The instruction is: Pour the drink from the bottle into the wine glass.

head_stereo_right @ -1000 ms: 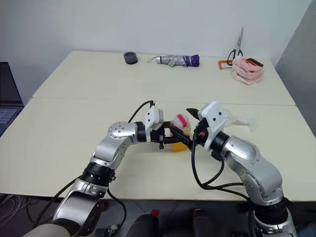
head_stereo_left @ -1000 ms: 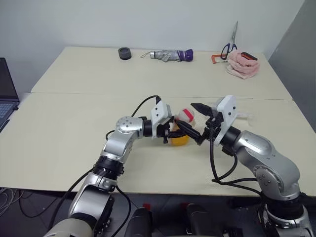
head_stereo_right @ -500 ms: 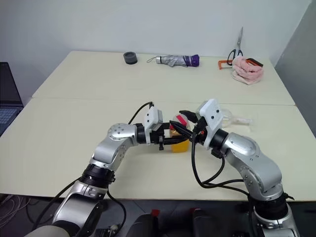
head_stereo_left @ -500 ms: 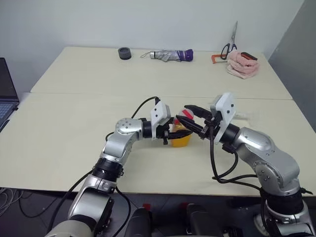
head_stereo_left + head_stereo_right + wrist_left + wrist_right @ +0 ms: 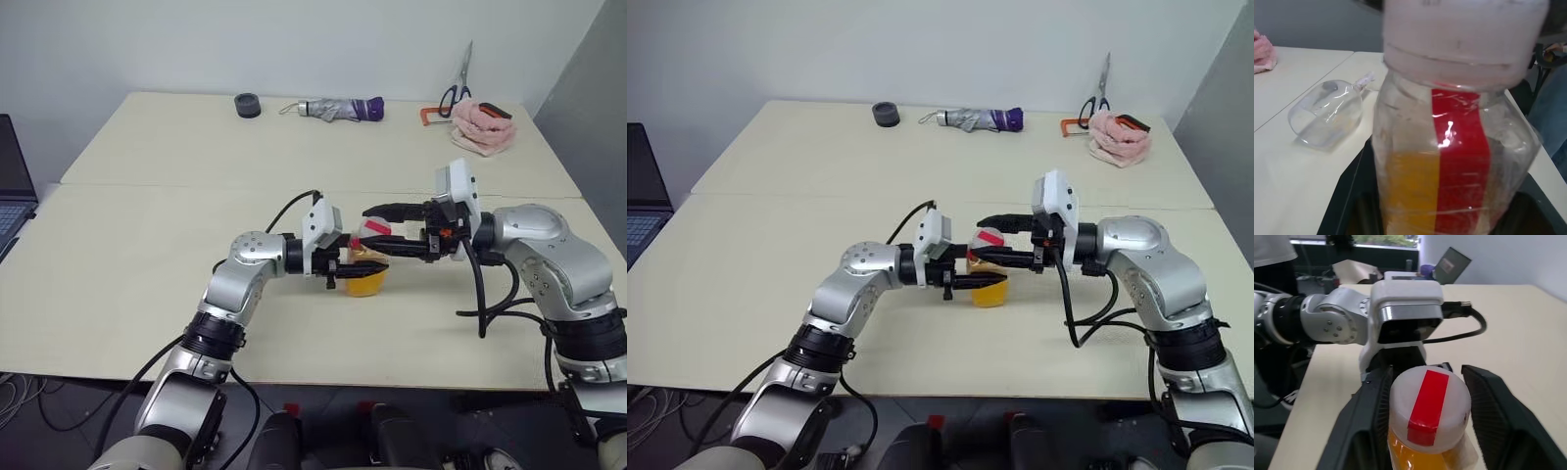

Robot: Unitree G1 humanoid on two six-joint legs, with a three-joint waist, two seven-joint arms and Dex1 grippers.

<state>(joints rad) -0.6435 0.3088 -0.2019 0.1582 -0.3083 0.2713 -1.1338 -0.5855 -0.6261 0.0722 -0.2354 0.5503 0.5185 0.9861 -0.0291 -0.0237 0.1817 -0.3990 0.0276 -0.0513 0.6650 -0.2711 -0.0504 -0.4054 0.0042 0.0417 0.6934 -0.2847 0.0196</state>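
The left gripper (image 5: pixel 364 269) is clamped on the bottle (image 5: pixel 364 265), holding it upright. The right gripper (image 5: pixel 1422 401) is partly closed, its fingers (image 5: pixel 1373 404) flanking the cap. The wine glass (image 5: pixel 1327 113) lies on its side beyond the bottle.

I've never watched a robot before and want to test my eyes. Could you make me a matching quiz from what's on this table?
Things:
1 bottle
2 wine glass
3 umbrella
4 pink cloth

States:
a clear, tipped on its side
b gripped by the left gripper
c far right, by the scissors
d far edge, beside the dark roll

Pairs: 1-b, 2-a, 3-d, 4-c
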